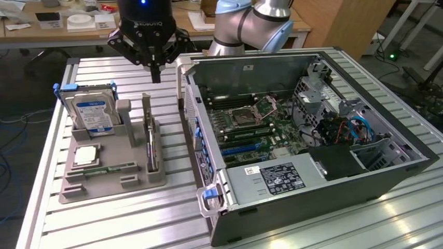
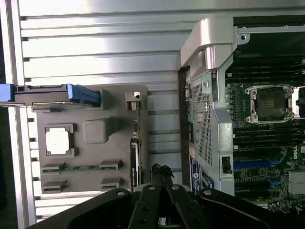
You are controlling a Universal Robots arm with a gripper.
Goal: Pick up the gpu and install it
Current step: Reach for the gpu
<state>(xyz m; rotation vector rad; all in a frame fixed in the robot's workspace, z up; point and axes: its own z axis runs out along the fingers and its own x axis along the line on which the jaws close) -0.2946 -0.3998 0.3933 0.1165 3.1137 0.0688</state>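
The exterior view is showing the arm (image 1: 249, 26) reaching in from the far side, with its gripper (image 1: 155, 77) hanging above the slatted metal table (image 1: 124, 223), over the strip between a grey holder (image 1: 97, 189) and an open computer case (image 1: 277, 207). The fingers are pressed together and are gripping nothing. The wrist view is looking straight down past those closed fingers (image 2: 161, 172) and is catching the graphics card (image 1: 151, 148) edge-on as a thin dark line, with the fingertips just beside it and not touching. In the exterior view the same card is standing on its long edge in the slot on the side of the holder nearest the case, its metal bracket rising at the far end. The holder is carrying four parts: one graphics card, one hard drive (image 1: 93, 115) standing upright in a blue frame and showing its blue and white label, one square silver processor chip (image 1: 86, 154) lying flat in a recess, and one green memory stick (image 1: 111, 168) lying in a groove. The case is lying on its side with the panel off; inside, one green board with a processor socket (image 2: 269, 102) is showing, and the exterior view is adding one grey power supply (image 1: 277, 179) with a label, plus blue cables.
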